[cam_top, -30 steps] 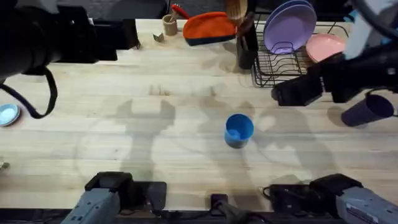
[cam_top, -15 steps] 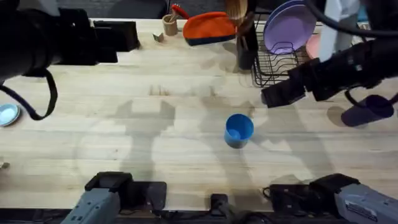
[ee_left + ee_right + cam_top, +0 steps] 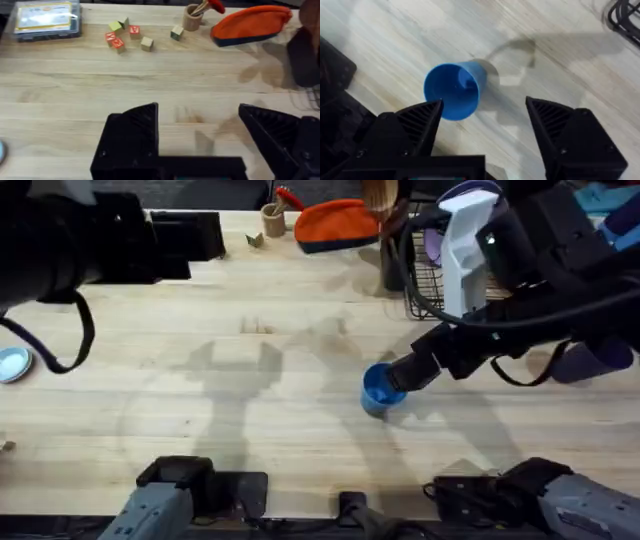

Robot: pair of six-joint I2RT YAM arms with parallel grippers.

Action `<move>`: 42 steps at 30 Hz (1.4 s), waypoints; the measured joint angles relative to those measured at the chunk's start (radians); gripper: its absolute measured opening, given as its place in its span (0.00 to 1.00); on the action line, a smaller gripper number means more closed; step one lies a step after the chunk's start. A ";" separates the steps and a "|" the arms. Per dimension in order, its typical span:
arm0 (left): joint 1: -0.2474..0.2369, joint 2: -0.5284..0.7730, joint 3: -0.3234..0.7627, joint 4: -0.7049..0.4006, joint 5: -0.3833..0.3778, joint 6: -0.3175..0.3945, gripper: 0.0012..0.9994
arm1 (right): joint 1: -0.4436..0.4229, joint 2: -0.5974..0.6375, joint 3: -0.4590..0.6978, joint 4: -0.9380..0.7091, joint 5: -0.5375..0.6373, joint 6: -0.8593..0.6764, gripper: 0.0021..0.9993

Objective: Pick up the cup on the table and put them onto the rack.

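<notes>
Overhead looks down, forward; right wrist close above blue cup [image 3: 454, 90], shared with overhead.

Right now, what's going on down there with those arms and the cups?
Right gripper open, over blue cup, nothing held. Left gripper open, idle. Purple cup on table, rack beyond. Nothing blocking.

Two cups: one blue cup [image 3: 381, 389], one purple cup [image 3: 590, 362]; several small blocks [image 3: 118, 42]; one rack [image 3: 425, 280]
</notes>
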 joint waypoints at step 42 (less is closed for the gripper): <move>0.000 0.000 0.000 -0.271 0.697 0.391 0.99 | 0.001 0.163 -0.009 0.037 -0.007 0.018 0.03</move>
